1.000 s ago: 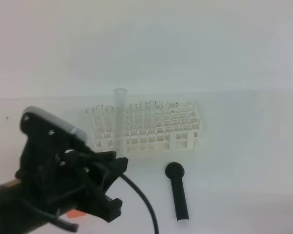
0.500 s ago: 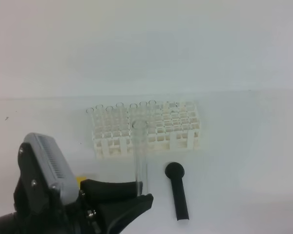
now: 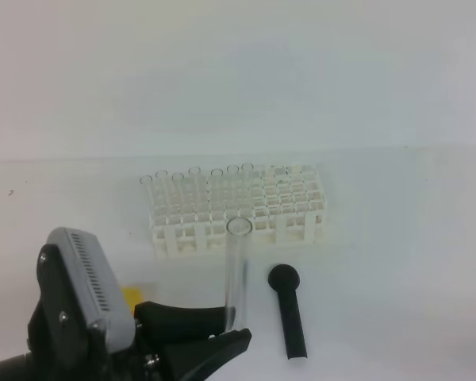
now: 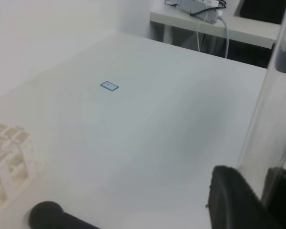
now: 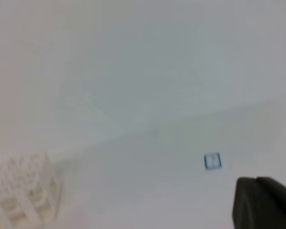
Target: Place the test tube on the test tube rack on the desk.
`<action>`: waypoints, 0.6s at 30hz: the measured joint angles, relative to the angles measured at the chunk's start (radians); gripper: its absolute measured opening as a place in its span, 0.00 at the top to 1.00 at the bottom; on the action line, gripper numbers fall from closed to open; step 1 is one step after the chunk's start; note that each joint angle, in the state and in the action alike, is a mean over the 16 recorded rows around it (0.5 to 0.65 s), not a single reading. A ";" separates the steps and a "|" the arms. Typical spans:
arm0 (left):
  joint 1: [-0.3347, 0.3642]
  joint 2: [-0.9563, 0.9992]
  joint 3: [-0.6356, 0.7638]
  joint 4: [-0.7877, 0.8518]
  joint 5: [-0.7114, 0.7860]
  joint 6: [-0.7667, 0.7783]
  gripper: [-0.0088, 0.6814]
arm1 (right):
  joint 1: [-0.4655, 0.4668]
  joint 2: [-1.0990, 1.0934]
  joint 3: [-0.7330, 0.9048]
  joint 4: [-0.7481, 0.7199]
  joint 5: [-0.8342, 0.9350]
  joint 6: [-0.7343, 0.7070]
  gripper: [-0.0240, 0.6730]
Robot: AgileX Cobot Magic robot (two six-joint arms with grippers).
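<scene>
Left gripper (image 3: 226,333) is gripping the test tube (image 3: 236,270) upright in front of the test tube rack (image 3: 238,213).

Its black jaws are pinching the tube's lower end, the open mouth pointing up, just short of the rack's front row. The rack is standing on the desk (image 3: 381,262), holding other clear tubes in its back rows. A black stick (image 3: 289,311) is lying beside the tube. The right gripper (image 5: 264,202) is sitting fully closed, holding nothing.

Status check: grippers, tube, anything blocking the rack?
Left gripper shut on test tube, upright, short of test tube rack. Right gripper shut, empty. Black stick beside, not blocking.
</scene>
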 joint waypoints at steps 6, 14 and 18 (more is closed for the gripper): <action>0.000 -0.001 0.001 -0.043 -0.052 -0.074 0.99 | 0.002 0.000 -0.006 0.071 -0.126 0.045 0.97; 0.000 0.028 0.001 -0.014 -0.118 -0.095 0.95 | 0.016 0.000 -0.100 0.037 -0.077 0.036 0.97; 0.001 0.076 0.000 0.014 -0.076 -0.010 0.91 | 0.032 0.013 -0.186 0.047 0.043 -0.069 0.97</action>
